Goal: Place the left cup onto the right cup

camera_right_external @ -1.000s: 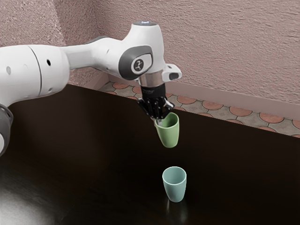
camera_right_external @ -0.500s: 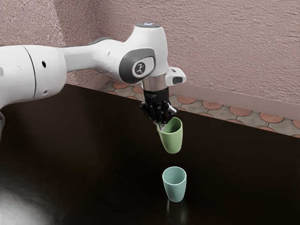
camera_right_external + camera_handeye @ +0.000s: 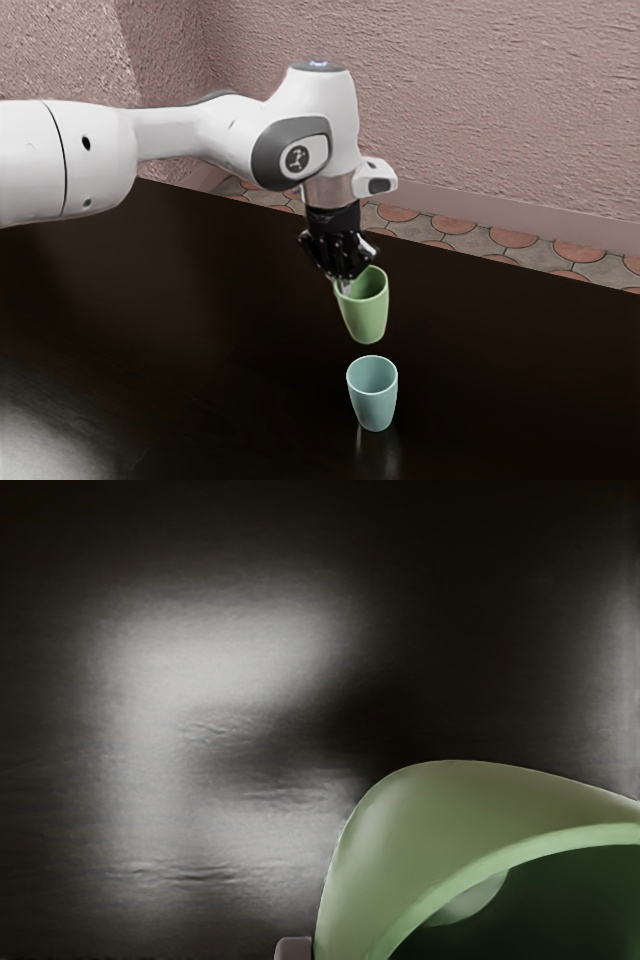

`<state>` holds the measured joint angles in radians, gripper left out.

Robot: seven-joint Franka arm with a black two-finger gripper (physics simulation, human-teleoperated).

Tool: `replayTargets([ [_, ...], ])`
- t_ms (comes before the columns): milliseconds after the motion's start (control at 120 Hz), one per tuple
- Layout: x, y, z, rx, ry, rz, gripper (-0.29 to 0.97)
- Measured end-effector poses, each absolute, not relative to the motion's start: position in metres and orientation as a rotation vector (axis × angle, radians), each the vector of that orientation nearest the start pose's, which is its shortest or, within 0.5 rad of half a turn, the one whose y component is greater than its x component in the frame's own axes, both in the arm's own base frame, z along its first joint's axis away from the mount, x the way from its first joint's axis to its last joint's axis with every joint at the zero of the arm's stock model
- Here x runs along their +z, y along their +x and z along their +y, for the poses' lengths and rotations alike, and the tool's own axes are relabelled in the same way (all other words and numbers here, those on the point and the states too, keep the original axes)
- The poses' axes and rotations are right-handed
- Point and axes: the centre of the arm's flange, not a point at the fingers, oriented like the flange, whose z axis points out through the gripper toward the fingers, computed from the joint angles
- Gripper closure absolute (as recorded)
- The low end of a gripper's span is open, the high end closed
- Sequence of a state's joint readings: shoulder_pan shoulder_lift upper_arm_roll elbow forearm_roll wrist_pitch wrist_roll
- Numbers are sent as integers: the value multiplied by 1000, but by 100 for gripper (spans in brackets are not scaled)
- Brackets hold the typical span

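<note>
My gripper (image 3: pixel 347 277) is shut on the rim of a green cup (image 3: pixel 364 306), which hangs in the air, tilted slightly. Straight below it a teal cup (image 3: pixel 372 392) stands upright on the dark table (image 3: pixel 180 330), with a small gap between the green cup's base and the teal cup's rim. In the wrist view the green cup (image 3: pixel 450 850) looms large and blurred just under my hand, its rim and inside showing, over the glossy dark table (image 3: pixel 200 680).
The dark table's far edge runs along a tiled floor (image 3: pixel 480 235) and a pink rough wall (image 3: pixel 480 90). My white arm (image 3: pixel 150 150) comes in from the exterior view's left.
My gripper has carried the green cup a little to the exterior view's right and downward, closer to the teal cup. The teal cup has stayed in place.
</note>
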<state>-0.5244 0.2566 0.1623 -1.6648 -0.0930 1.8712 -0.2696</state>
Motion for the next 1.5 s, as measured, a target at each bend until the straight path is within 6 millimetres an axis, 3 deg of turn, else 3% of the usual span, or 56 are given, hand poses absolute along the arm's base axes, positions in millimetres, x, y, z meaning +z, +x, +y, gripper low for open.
replayTargets([
  [425, 447, 576, -254, 109, -3164, 145, 79],
  [1158, 436, 561, -251, 161, -3155, 147, 79],
  [1500, 436, 554, -262, 162, -3152, 179, 79],
])
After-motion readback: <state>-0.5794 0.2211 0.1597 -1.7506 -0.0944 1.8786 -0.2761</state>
